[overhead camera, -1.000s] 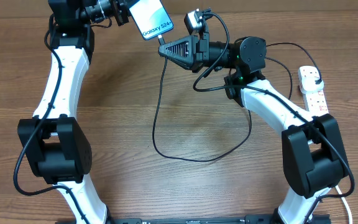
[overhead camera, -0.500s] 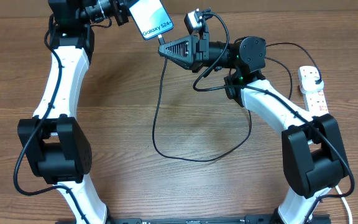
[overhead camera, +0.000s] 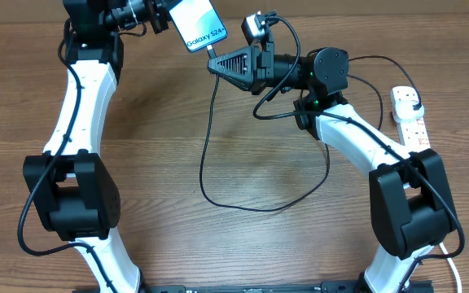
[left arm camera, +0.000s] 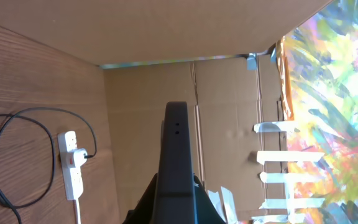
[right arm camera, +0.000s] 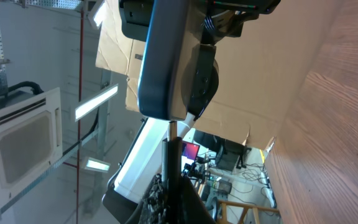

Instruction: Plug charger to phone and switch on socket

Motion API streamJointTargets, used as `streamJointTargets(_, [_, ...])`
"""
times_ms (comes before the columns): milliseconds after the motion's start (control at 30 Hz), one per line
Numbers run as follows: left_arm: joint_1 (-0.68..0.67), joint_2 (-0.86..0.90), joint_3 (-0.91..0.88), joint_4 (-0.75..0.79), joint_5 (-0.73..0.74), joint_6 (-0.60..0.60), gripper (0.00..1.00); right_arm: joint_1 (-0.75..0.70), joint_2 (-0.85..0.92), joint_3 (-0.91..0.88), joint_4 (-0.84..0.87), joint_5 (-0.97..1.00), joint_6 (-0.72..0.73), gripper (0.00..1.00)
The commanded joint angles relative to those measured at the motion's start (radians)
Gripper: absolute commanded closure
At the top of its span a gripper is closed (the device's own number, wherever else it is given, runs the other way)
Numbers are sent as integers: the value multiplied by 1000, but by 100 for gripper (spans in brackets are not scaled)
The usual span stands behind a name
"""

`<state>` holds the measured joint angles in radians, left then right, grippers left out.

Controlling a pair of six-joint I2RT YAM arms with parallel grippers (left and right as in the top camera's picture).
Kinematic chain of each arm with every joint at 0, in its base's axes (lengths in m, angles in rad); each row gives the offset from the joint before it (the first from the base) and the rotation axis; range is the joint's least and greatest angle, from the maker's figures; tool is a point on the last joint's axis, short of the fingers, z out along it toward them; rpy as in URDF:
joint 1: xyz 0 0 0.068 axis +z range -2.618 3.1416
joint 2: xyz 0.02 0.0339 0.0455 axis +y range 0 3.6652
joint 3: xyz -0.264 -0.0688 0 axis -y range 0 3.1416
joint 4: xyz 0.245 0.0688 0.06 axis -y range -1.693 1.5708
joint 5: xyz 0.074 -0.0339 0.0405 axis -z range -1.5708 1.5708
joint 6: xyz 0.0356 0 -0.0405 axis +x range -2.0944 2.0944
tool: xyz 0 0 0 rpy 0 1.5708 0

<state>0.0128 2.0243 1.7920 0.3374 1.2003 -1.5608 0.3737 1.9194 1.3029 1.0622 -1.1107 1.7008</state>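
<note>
Blue-teal screen up, the phone (overhead camera: 195,24) is hanging over the far edge of the table (overhead camera: 153,163), a little left of centre. I am holding it there with the left claw (overhead camera: 161,17), whose fingers are pressed together on its edge.

Just to the right, I am gripping the charger cable (overhead camera: 204,155) near its end with the right claw (overhead camera: 212,65), which is closed tight on the thin black lead. The connector (right arm camera: 170,130) is touching the bottom edge of the phone. In the right wrist view it is seeming to enter the port, but I cannot tell if it is seated fully. From there the cable is dropping to the wood, making a wide loop and running to the right side. There the socket strip (overhead camera: 411,122) is lying flat, well apart from both claws, and the white plug (left arm camera: 81,157) is sitting in it already.

So I am judging the task as about halfway. The plug end is done, the phone end is being joined right now, and the switch is waiting. The red marks are too small to say on or off. Once the connector is confirmed, one arm is needing to let go and travel to the strip.

No box, tray or bowl is showing. The strip is the only thing that is holding another thing, namely the plug.
</note>
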Motion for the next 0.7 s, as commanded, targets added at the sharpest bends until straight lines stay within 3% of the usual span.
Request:
streamJointTargets(0, [-8, -17, 19, 11, 34, 20, 96, -17, -29, 15, 2, 55, -3, 96])
streamJointTargets(667, [-9, -17, 19, 11, 24, 20, 96, -22, -29, 15, 2, 52, -3, 96])
